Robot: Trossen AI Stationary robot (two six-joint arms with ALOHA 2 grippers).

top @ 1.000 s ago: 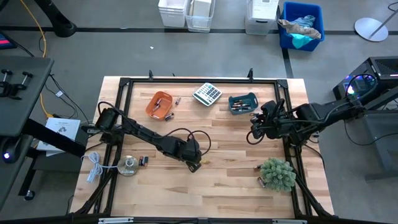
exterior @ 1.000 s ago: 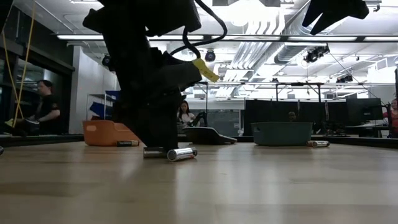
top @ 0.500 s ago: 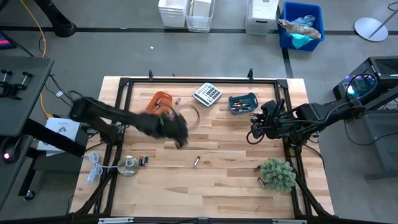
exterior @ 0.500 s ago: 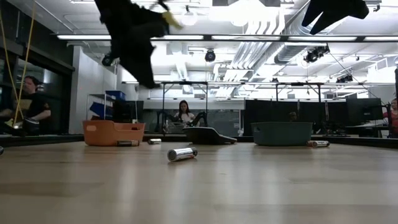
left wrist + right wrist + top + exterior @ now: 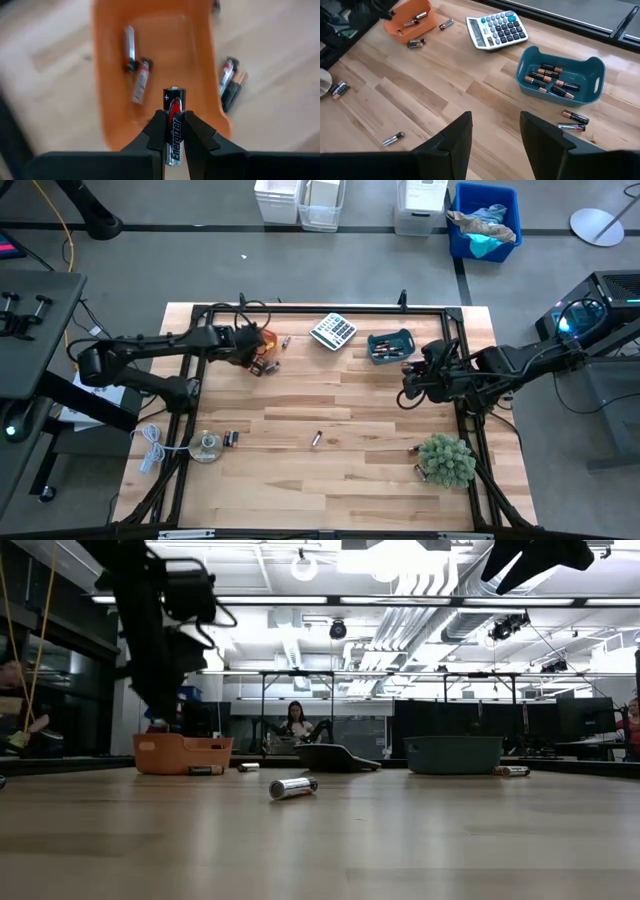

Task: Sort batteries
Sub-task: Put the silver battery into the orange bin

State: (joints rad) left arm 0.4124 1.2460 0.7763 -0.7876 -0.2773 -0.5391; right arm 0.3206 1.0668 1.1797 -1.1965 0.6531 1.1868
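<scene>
My left gripper [image 5: 252, 346] hangs above the orange bowl [image 5: 262, 338] at the table's far left, shut on a black-and-red battery [image 5: 174, 107]. Two batteries [image 5: 140, 82] lie in that bowl, and more [image 5: 230, 82] lie on the wood beside it. One silvery battery [image 5: 317, 439] lies on its side mid-table. The teal bowl [image 5: 560, 80] holds several batteries. My right gripper [image 5: 495, 131] waits open above the table's right side, near the teal bowl, with nothing between its fingers. My left gripper pinches the battery's body [image 5: 174, 131] between its two fingers [image 5: 155, 132]. The battery lies along the fingers, and its plus end [image 5: 174, 91] sticks out past the fingertips. The fingers point down over the orange bowl, and the battery hangs clear of bowl and table.
A grey calculator [image 5: 333, 330] lies at the far edge between the bowls. A round clear-and-metal disc [image 5: 205, 445] with two batteries [image 5: 230, 438] beside it sits near left. A green plant [image 5: 447, 460] stands near right. Two batteries [image 5: 574, 121] lie beside the teal bowl.
My left gripper has risen from the middle of the table and swung toward the far left, ending above the orange bowl with one battery lifted clear. The silvery battery that lay beside it stays mid-table.
</scene>
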